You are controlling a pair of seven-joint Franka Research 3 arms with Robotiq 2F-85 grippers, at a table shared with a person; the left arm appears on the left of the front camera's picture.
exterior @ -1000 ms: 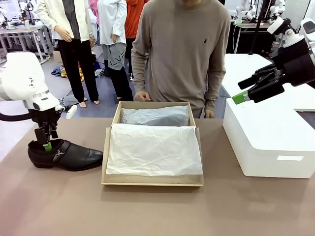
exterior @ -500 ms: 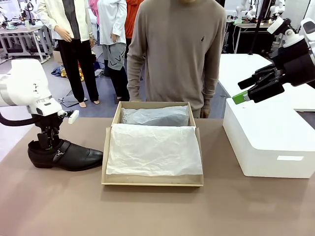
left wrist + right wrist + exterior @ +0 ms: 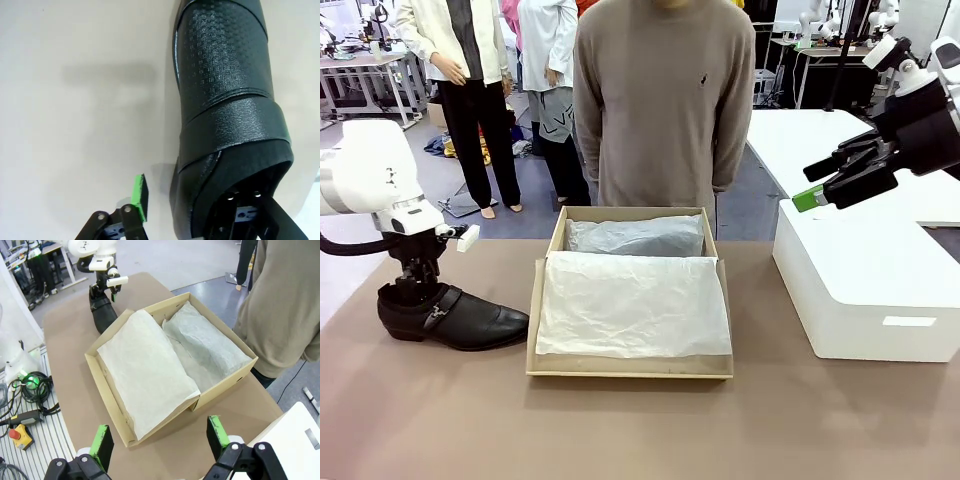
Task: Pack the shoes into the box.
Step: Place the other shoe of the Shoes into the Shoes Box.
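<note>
Surface (image 3: pixel 620 430) was plain brown, in a busy lab-type room, with a person (image 3: pixel 665 100) in a beige sweater standing at the far side and more people (image 3: pixel 470 60) behind. A big white box (image 3: pixel 880 290) sat on the right.

In the middle was the open cardboard box (image 3: pixel 630 372), lined with crinkled white tissue paper (image 3: pixel 635 305). A greyish wrapped bundle (image 3: pixel 635 237) lay in its back half, and I couldn't tell what was in it.

One shoe (image 3: pixel 460 318) stood on the surface just left of the box, toe pointing toward it. It was glossy black with a pointed toe, a low heel and a side strap with a small silver buckle. In the left wrist view the leather looked finely textured.

The left claw (image 3: pixel 417 285) was down at the shoe's heel end, straddling the side wall: one finger inside the opening, the green pad (image 3: pixel 140 196) of the other outside. It was partly spread, with a visible gap between that pad and the leather, so not clamped on.

The right claw (image 3: pixel 810 183) hung spread wide and empty above the white box, well away from the shoe.
</note>
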